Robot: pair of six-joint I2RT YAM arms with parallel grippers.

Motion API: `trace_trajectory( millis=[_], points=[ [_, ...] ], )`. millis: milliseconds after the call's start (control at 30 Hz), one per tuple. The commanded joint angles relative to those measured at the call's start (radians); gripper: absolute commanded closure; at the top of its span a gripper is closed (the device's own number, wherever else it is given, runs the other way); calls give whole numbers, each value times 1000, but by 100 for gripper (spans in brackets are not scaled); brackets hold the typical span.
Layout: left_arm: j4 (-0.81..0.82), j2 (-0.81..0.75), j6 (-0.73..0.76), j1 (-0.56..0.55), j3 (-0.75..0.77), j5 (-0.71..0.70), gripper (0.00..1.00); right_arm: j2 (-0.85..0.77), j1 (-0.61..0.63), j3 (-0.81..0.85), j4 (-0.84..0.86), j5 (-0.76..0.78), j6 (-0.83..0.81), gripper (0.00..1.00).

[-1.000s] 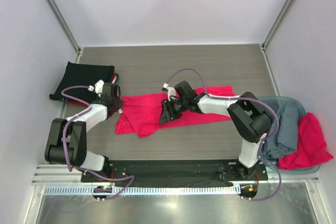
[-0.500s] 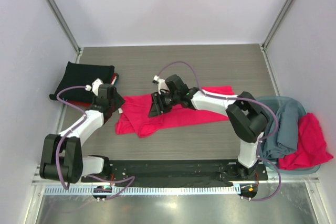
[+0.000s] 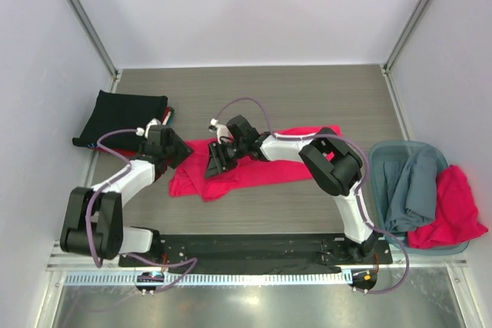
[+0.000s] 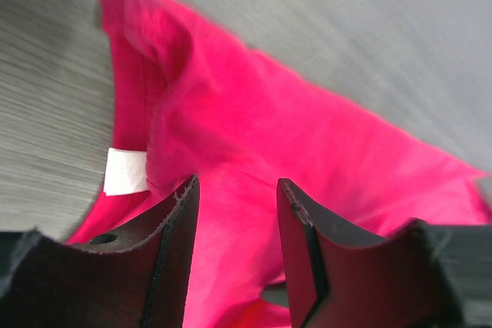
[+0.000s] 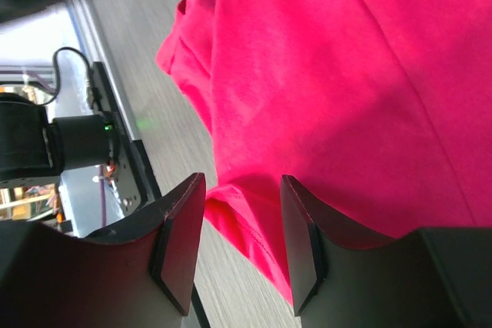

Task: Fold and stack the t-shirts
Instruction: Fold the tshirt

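Near right: a bin (image 3: pixel 376 153) holds a grey-blue t-shirt (image 3: pixel 415 182) and a pinkish-red one (image 3: pixel 453 205) that spills over the rim. Mid counter (image 3: pixel 307 97): bright pinkish-red t-shirt (image 3: pixel 196 178) lies rumpled, white neck label (image 4: pixel 125 171) showing. Left tool (image 4: pixel 236 186) is at its left end, jaws apart, nothing between them. Right tool (image 5: pixel 242 182) is over the shirt's left part, jaws apart, gripping nothing. Far left: black t-shirt (image 3: pixel 123 117), folded.

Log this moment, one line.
bright pinkish-red cotton t-shirt rumpled, centre | left claw open over it | right claw open over it | black folded cotton t-shirt far-left
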Motion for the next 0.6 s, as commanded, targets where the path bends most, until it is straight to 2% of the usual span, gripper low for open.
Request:
trace_trajectory(
  millis=[0, 300, 467, 567],
  points=[
    [53, 92, -10, -5, 28, 74, 55, 2, 4, -1, 126, -75, 41, 50],
    [19, 291, 41, -5, 108, 29, 57, -32, 6, -124, 175, -107, 18, 50],
    [13, 310, 55, -4, 114, -6, 57, -66, 6, -199, 181, -110, 7, 50],
    [11, 312, 61, -5, 119, -6, 58, -138, 12, -283, 198, -123, 6, 50]
  ],
)
